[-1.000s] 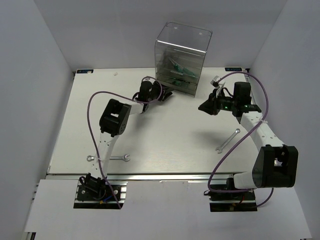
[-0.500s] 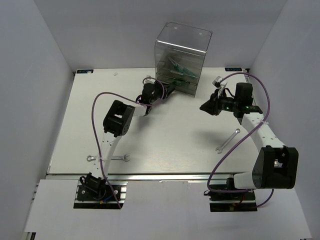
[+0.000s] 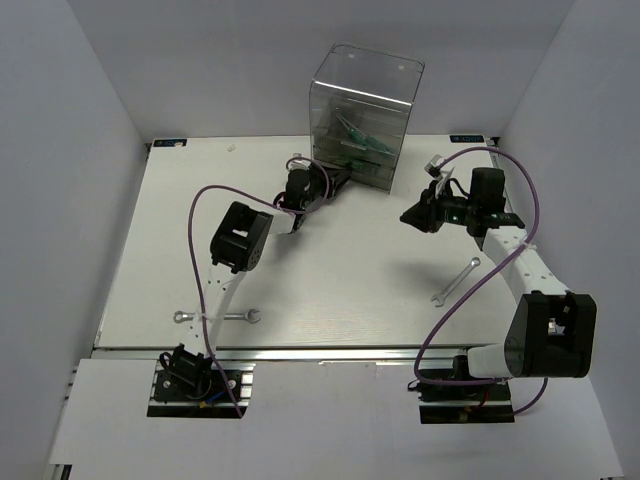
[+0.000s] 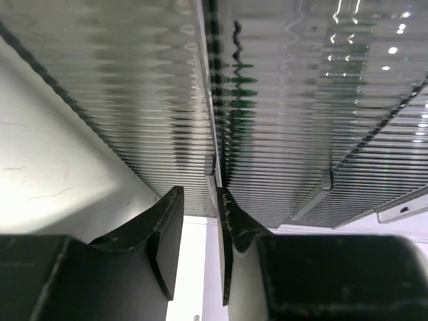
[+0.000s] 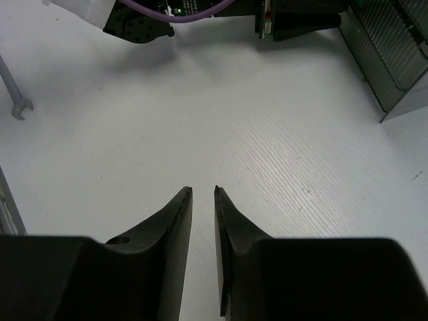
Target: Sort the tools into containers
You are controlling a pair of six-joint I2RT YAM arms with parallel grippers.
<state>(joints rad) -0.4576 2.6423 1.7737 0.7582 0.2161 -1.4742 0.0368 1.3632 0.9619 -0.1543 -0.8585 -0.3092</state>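
The clear plastic cabinet (image 3: 365,110) stands at the back of the table, with green-and-black screwdrivers (image 3: 352,135) in its drawers. My left gripper (image 3: 340,180) is at its lowest drawers; in the left wrist view the gripper (image 4: 198,194) has its jaws a little apart and empty, its tips against a ribbed clear drawer front (image 4: 134,100), with green handles (image 4: 237,87) blurred behind it. My right gripper (image 3: 408,215) hovers right of the cabinet; it (image 5: 200,190) is empty with a narrow gap between its jaws. One silver wrench (image 3: 215,317) lies near left, another (image 3: 455,281) near right.
In the right wrist view the cabinet corner (image 5: 391,60) is at the upper right, the left arm (image 5: 294,17) along the top, and a wrench end (image 5: 13,87) at the left edge. White walls enclose the table on three sides.
My left gripper has moved slightly forward at the cabinet's lower drawers. My right gripper has barely moved. The wrenches have not moved.
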